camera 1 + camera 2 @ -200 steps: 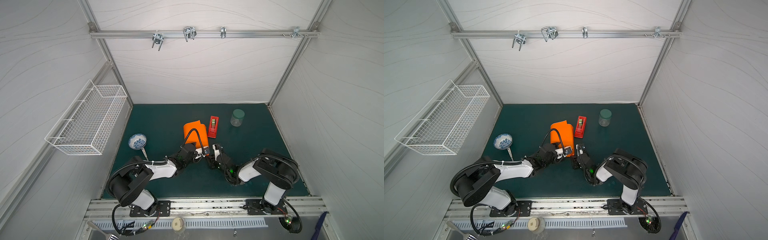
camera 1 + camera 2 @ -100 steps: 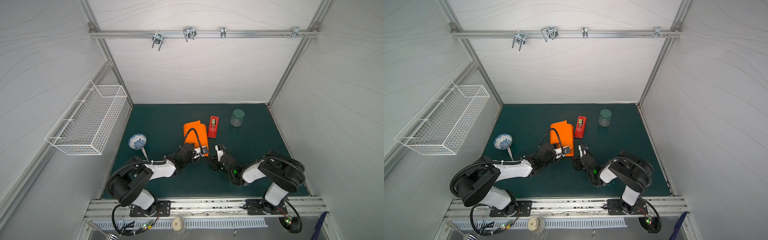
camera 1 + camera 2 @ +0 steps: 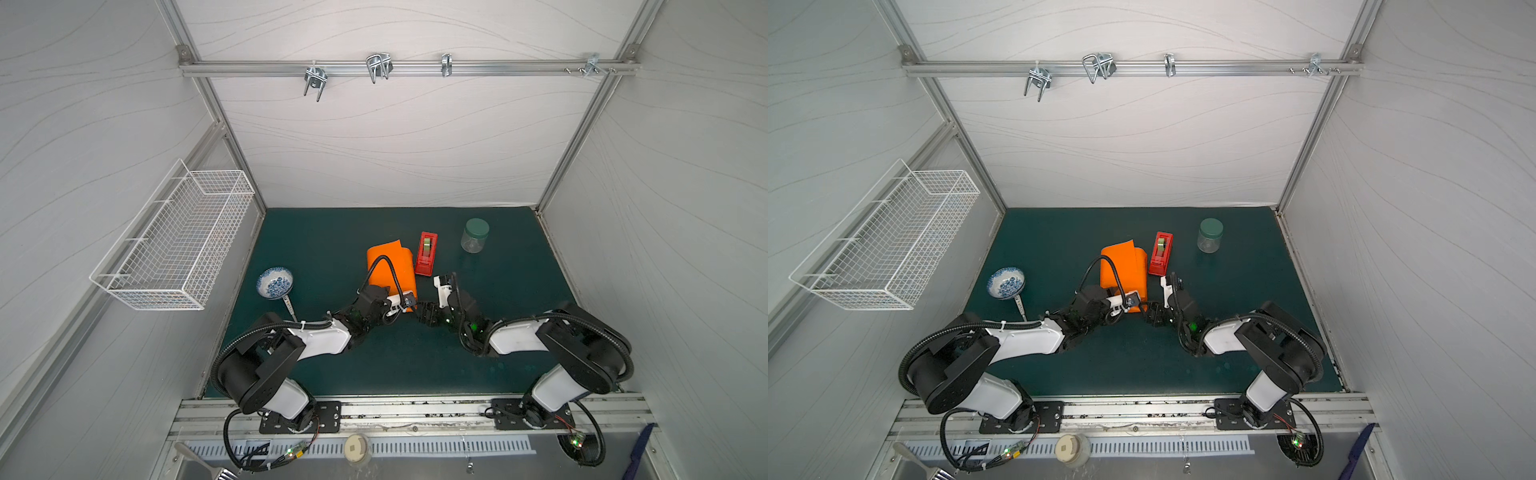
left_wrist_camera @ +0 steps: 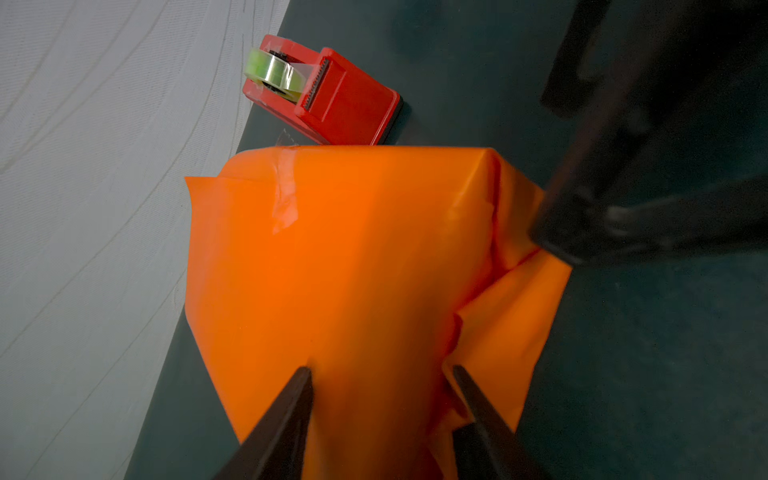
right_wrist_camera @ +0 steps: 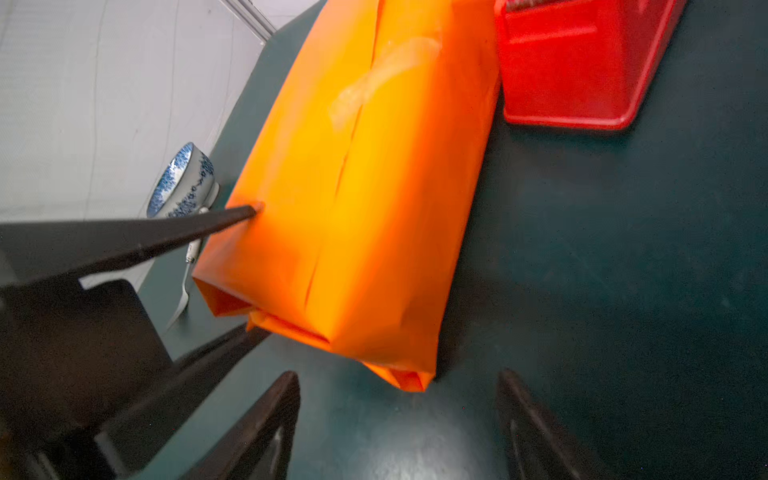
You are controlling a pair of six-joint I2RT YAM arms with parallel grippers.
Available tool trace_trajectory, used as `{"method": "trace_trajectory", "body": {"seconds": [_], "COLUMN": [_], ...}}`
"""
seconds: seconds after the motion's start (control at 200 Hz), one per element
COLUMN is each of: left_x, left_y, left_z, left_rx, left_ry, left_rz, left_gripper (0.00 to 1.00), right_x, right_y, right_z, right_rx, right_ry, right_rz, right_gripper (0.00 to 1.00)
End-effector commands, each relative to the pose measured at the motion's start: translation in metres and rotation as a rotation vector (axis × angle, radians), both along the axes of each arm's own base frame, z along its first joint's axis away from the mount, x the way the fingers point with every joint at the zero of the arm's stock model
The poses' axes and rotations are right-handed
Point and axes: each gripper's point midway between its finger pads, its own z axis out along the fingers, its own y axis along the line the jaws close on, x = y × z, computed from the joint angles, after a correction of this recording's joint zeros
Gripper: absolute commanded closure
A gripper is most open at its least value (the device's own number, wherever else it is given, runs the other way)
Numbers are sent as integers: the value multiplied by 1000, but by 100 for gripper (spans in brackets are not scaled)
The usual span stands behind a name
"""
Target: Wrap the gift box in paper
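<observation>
The gift box is hidden within the seam-taped paper [image 4: 353,249] on the tabletop [image 5: 623,249]; its near end, unclosed, is straddled by the left gripper [image 4: 380,369], grip unclear, the right gripper [image 5: 397,373] held open.

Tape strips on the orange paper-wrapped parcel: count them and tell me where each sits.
1. One clear tape strip crosses the seam on top of the thin orange paper, near the red plastic tape dispenser. More may be hidden underneath.

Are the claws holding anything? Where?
Right gripper: nothing, jaws open. Left gripper straddles the near open end of the thin orange paper wrap; firm grip cannot be told.
</observation>
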Motion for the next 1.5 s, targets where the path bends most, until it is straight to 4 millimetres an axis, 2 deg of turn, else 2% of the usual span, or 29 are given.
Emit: {"method": "trace_trajectory", "body": {"seconds": [0.0, 0.13, 0.17, 0.34, 0.515, 0.755, 0.835, 0.93, 1.016, 1.101, 1.266, 1.496], "left_x": [-9, -9, -13, -17, -15, -12, -12, -12, -12, -13, -12, -12], "left_y": [7, 6, 9, 8, 10, 11, 13, 12, 13, 13, 13, 14], "left_z": [-14, -13, -21, -23, -23, -22, -25, -27, -26, -27, -28, -27], "left_rx": [24, 18, 40, 38, 34, 21, 22, 25, 23, 20, 18, 16], "left_ry": [54, 55, 85, 104, 108, 109, 120, 127, 129, 137, 143, 141], "left_rz": [-10, -15, -17, -31, -20, -3, -1, -1, -1, -2, 3, 6], "left_gripper": [49, 53, 54, 57, 57, 56, 56, 56, 56, 56, 57, 57], "right_x": [5, 11, 12, 18, 24, 22, 22, 23, 18, 10, -9, -27], "right_y": [7, 12, 13, 16, 13, 4, 2, 2, 0, -8, -19, -7], "right_z": [10, 13, 13, 11, -2, -22, -19, -2, 13, 17, -15, -51], "right_rx": [34, 39, 41, 39, 5, -36, -20, 6, 2, -12, -70, -222], "right_ry": [50, 62, 67, 97, 173, 231, 222, 163, 92, 53, 96, 75], "right_rz": [6, 7, 10, 22, 13, 1, 7, 42, 89, 101, 99, 106], "right_gripper": [22, 19, 18, 15, 16, 19, 19, 17, 15, 13, 16, 25]}}
